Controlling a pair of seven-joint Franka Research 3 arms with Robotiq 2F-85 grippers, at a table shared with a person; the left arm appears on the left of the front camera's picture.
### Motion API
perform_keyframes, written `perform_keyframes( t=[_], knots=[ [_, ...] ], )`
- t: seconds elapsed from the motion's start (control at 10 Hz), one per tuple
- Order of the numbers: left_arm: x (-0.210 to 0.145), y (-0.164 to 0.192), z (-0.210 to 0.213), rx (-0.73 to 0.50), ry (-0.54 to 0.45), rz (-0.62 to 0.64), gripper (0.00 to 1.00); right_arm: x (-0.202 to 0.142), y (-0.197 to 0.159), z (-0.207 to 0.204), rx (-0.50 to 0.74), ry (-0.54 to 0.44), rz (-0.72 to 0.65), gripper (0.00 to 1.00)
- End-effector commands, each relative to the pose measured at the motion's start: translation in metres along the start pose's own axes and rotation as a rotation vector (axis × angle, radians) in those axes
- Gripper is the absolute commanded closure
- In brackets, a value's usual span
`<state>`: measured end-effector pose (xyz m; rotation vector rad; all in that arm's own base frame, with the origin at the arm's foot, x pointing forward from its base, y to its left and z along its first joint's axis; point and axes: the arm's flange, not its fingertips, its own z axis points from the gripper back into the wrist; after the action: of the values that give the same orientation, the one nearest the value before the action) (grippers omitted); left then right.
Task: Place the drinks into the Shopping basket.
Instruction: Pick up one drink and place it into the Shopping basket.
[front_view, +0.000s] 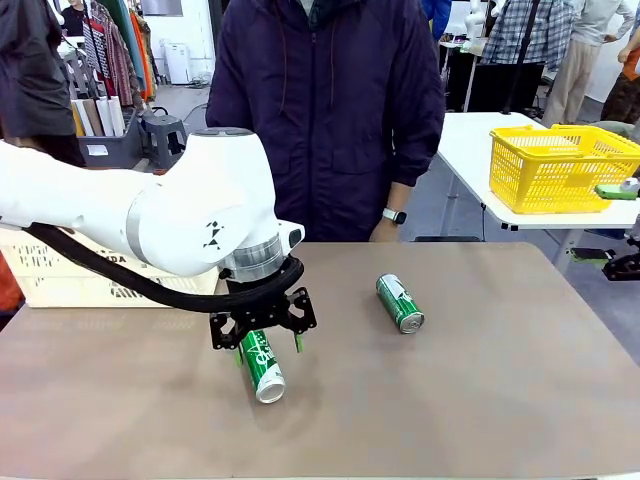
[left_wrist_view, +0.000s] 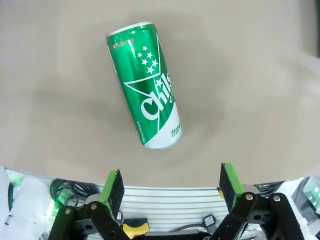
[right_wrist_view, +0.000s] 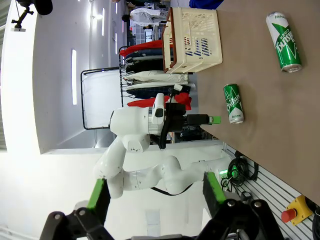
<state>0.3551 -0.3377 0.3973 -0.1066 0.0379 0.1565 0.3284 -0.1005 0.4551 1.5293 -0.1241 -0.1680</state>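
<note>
Green can (left_wrist_view: 144, 85) lying mid-table, bare tabletop (front_view: 480, 400) around; left gripper (left_wrist_view: 172, 181) wide above it; right gripper (right_wrist_view: 155, 192) wide.

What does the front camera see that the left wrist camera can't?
The front view adds the person standing opposite, a second green can, the cream Shopping basket, a yellow basket and the white left arm. The left wrist view adds the white stars and lettering on the near green can, and the left gripper with its green pads up close. Both share that can lying on its side by the open gripper, and the brown table.
</note>
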Motion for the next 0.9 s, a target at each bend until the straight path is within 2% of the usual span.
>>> perform_keyframes(
  t=[0.0, 0.3, 0.4, 0.5, 0.6, 0.8],
  knots=[
    [0.002, 0.000, -0.003, 0.000, 0.003, 0.003, 0.00, 0.000, 0.006, 0.002, 0.004, 0.003, -0.020, 0.00],
    [0.019, 0.008, -0.042, -0.020, -0.043, 0.083, 0.00, 0.000, 0.006, 0.002, 0.004, 0.003, -0.020, 0.00],
    [0.025, 0.008, -0.053, 0.010, -0.121, 0.079, 0.00, 0.000, 0.006, 0.002, 0.004, 0.003, -0.020, 0.00],
    [0.035, 0.011, -0.064, 0.054, -0.183, 0.022, 0.00, 0.000, 0.006, 0.002, 0.004, 0.003, -0.020, 0.00],
    [0.042, 0.014, -0.075, 0.075, -0.182, -0.016, 0.00, 0.000, 0.006, 0.002, 0.004, 0.003, -0.020, 0.00],
    [0.049, 0.019, -0.087, 0.092, -0.177, -0.009, 0.00, 0.000, 0.006, 0.002, 0.004, 0.003, -0.020, 0.00]
  ],
)
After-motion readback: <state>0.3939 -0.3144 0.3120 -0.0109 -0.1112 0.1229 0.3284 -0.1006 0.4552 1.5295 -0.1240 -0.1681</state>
